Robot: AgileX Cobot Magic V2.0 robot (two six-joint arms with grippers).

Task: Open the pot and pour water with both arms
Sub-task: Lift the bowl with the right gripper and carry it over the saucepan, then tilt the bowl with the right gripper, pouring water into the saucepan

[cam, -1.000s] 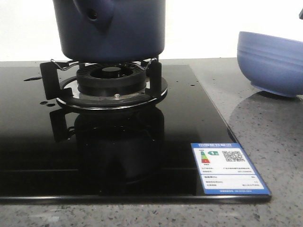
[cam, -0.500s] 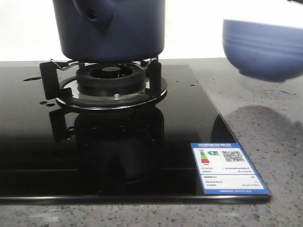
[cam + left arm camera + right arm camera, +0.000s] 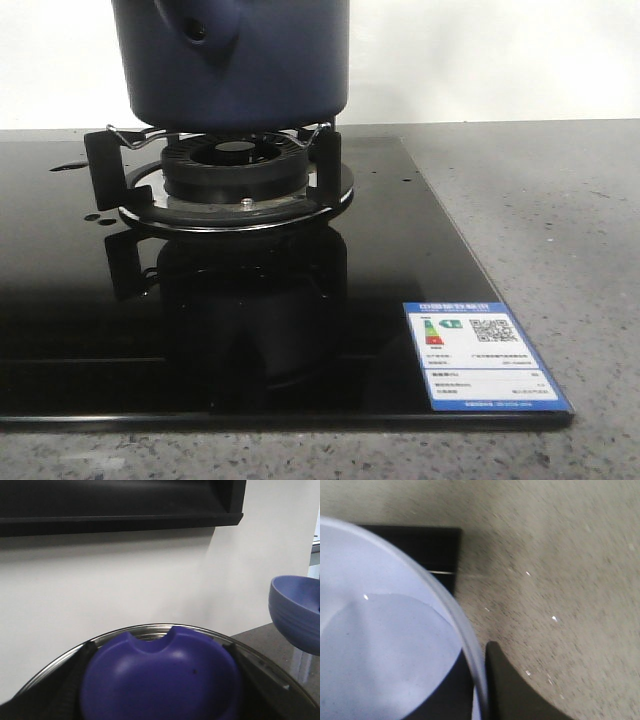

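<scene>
The dark navy pot (image 3: 235,60) stands on the burner; its stubby handle (image 3: 200,25) faces the front view, and its top is cut off there. In the left wrist view my left gripper (image 3: 160,680) is shut on the lid's blue knob (image 3: 165,670), with the lid's steel rim (image 3: 150,629) around it. I cannot tell whether the lid is off the pot. My right gripper (image 3: 480,690) is shut on the rim of the pale blue bowl (image 3: 385,645), which holds water. The bowl also shows in the left wrist view (image 3: 295,612), in the air. Neither gripper shows in the front view.
The gas burner (image 3: 235,170) with its pan supports sits on the black glass cooktop (image 3: 300,330), which has an energy label (image 3: 485,355) at its front right corner. The grey speckled counter (image 3: 540,220) lies right of the cooktop. A dark hood (image 3: 120,502) hangs on the wall.
The pale blue bowl has risen from the counter on the right and left the front view. The pot has not moved.
</scene>
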